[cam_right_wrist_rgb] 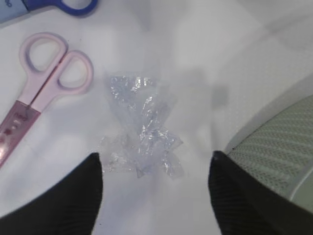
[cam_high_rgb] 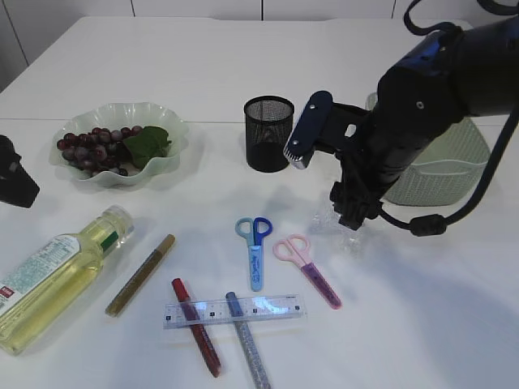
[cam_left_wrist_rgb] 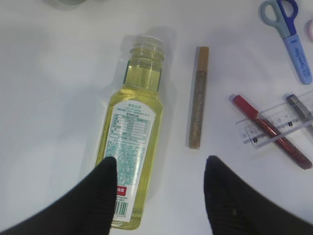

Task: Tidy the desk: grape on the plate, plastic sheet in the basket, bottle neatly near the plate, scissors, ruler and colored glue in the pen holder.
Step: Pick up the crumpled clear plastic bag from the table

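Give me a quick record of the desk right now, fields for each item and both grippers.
grapes: on plate
bottle: lying flat, left gripper open over it
plastic sheet: crumpled on table beside basket
right gripper: open above the sheet
scissors: blue and pink on table
ruler: across two glue pens
pen holder: upright

bright even light, soft shadows, wrist views slightly blurred
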Available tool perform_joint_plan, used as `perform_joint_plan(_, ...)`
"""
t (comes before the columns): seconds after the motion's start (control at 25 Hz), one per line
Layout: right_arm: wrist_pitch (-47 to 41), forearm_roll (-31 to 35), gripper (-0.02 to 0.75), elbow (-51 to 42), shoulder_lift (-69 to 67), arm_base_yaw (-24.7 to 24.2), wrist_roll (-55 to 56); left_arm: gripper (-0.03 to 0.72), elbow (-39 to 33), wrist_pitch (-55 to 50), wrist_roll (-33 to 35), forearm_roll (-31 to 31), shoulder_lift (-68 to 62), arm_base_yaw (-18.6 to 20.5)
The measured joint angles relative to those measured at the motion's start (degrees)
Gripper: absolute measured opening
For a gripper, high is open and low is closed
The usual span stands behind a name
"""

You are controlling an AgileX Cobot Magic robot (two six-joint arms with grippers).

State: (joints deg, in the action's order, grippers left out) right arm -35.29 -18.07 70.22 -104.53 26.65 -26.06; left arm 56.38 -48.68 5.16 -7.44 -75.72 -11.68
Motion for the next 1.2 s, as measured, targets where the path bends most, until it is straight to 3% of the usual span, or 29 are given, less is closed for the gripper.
perform_joint_plan(0.04, 0.0, 0.2, 0.551, 0.0, 0.0, 0.0, 0.0, 0.415, 0.0, 0.0, 0.0, 0.0, 0.0, 0.0)
perform_joint_plan(0.16, 0.0, 1.6, 0.587, 0.0, -1.0, 0.0, 0.0, 0.415, 0.0, 0.0, 0.0, 0.0, 0.0, 0.0)
perform_joint_plan(0.48, -0.5, 4.5, 0.595, 0.6, -5.5, 0.0, 0.2, 0.415, 0.0, 0.5, 0.0, 0.0, 0.0, 0.0)
perform_joint_plan(1.2, -3.3, 3.1, 0.593, 6.7, -13.6, -0.1, 3.2, 0.415, 0.0, 1.4, 0.0, 0.0, 0.0, 0.0)
